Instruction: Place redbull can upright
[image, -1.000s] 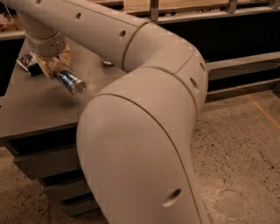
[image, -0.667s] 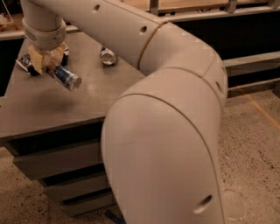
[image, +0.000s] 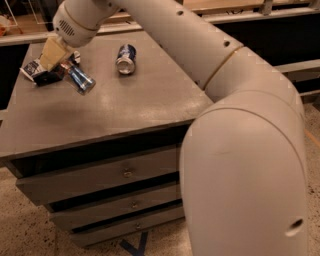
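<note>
The redbull can (image: 81, 80), slim with blue and silver panels, is tilted with its lower end pointing toward the front right, just above or touching the grey tabletop (image: 130, 105) at its rear left. My gripper (image: 61, 59), with tan fingers (image: 52, 53), is at the can's upper end and appears shut on it. The gripper's fingers hide the top of the can.
A darker, stubbier blue can (image: 126, 58) lies on its side at the rear middle of the table. A blue-and-white snack bag (image: 36, 71) lies just left of the gripper. The table has drawers (image: 125, 172) below. My arm's big white elbow (image: 250, 165) fills the right foreground.
The arm's elbow has swung to the right, uncovering the darker blue can. The gripper stays over the table's rear left with the tilted redbull can in it.
</note>
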